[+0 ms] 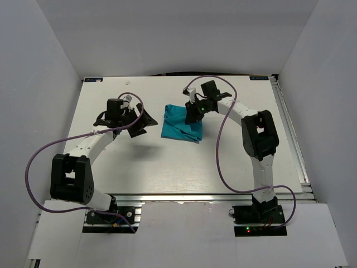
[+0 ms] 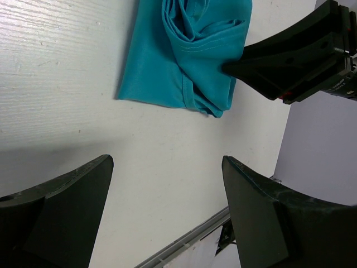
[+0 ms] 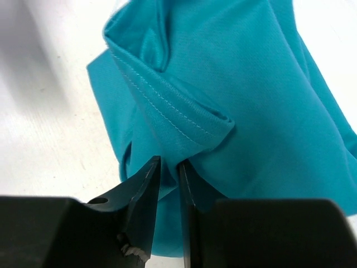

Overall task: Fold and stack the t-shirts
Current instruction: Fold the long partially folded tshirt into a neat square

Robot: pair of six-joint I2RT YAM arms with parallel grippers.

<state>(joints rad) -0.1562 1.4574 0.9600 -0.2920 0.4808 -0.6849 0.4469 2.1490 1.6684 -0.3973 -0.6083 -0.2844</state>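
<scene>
A white wood-grain table (image 1: 167, 162) stood inside an enclosure of plain pale grey walls (image 1: 33, 84). An aluminium rail (image 1: 184, 199) ran along its near edge, and another (image 1: 291, 134) ran down its right side. A small white scrap (image 1: 128, 82) lay near the far edge.
</scene>
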